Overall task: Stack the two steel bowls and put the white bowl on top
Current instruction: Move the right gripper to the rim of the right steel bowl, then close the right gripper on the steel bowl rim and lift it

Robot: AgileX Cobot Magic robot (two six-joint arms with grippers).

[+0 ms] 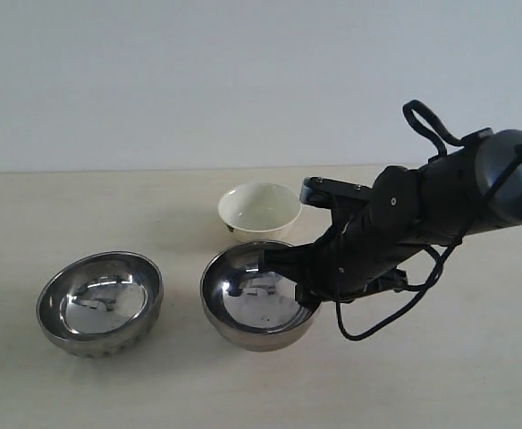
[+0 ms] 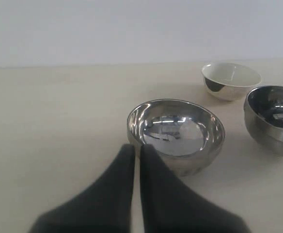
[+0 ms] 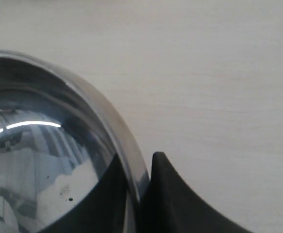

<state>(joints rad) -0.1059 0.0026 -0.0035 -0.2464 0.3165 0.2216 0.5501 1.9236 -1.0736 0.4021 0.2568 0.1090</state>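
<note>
Two steel bowls stand apart on the table. The dimpled steel bowl (image 1: pixel 100 302) (image 2: pixel 176 134) is at the left. The smooth steel bowl (image 1: pixel 259 295) (image 2: pixel 273 119) (image 3: pixel 59 141) is in the middle. My right gripper (image 1: pixel 304 288) (image 3: pixel 137 167) is shut on the smooth bowl's right rim, one finger inside, one outside. The white bowl (image 1: pixel 259 211) (image 2: pixel 231 80) sits upright just behind the smooth steel bowl. My left gripper (image 2: pixel 137 150) is shut with nothing in it, held up well away from the dimpled bowl; it does not show in the exterior view.
The pale wooden table (image 1: pixel 440 375) meets a plain white wall at the back. The right arm (image 1: pixel 440 210) reaches in from the right with a loose black cable (image 1: pixel 377 326) hanging under it. Bare tabletop lies at the front and far left.
</note>
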